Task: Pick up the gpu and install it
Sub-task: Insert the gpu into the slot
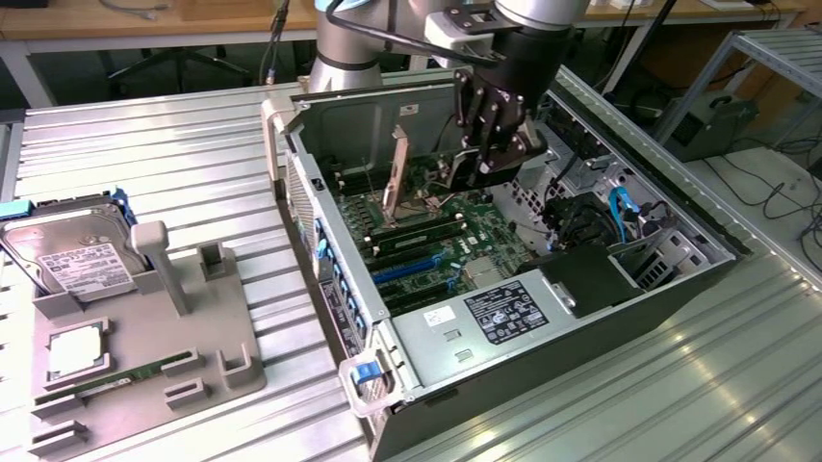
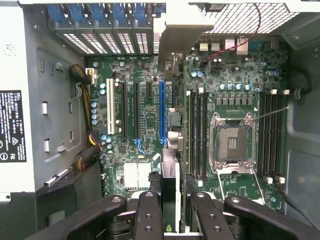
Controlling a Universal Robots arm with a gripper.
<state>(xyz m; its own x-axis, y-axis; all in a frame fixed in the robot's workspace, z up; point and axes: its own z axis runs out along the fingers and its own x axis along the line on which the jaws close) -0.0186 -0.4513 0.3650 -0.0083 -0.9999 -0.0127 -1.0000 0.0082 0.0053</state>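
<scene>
The gpu (image 1: 437,178) hangs edge-down inside the open computer case (image 1: 337,279), its pale metal bracket (image 1: 399,162) pointing toward the case's rear wall. My gripper (image 1: 483,166) is shut on it from above. In the wrist view the gpu (image 2: 170,186) shows edge-on between my black fingers (image 2: 149,220), and its bracket (image 2: 176,30) reaches to the rear slot openings. The card floats a little above the motherboard (image 2: 145,120), roughly over the strip between the long blue slot (image 2: 162,112) and the memory slots (image 2: 197,135). I cannot tell whether it touches the board.
A power supply (image 1: 503,313) with a black label fills the case's near end, and blue cables (image 1: 621,214) run at the exterior view's right. On the exterior view's left a grey fixture (image 1: 192,356) holds a hard drive (image 1: 71,255), a memory stick (image 1: 110,382) and a square chip (image 1: 75,351).
</scene>
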